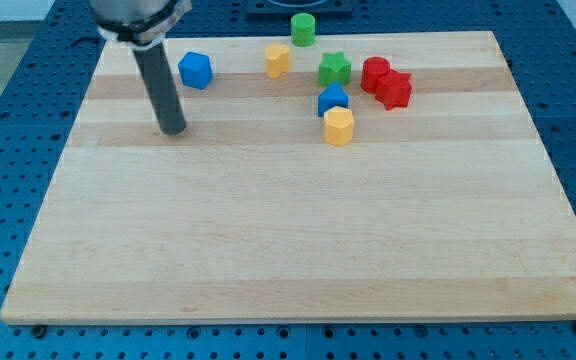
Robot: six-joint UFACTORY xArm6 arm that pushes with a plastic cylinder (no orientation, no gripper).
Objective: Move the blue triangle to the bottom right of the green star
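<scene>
The blue triangle [333, 99] lies on the wooden board just below the green star [334, 68], touching or nearly touching a yellow hexagon block [339, 126] under it. My tip [174, 130] rests on the board far to the view's left of them, below and left of a blue cube-like block [196, 70]. The dark rod rises from the tip toward the view's top left.
A green cylinder [302, 29] sits at the board's top edge. A yellow block [278, 60] lies left of the star. A red cylinder [375, 72] and a red star-like block [395, 90] lie right of the star. The board [288, 250] sits on a blue perforated table.
</scene>
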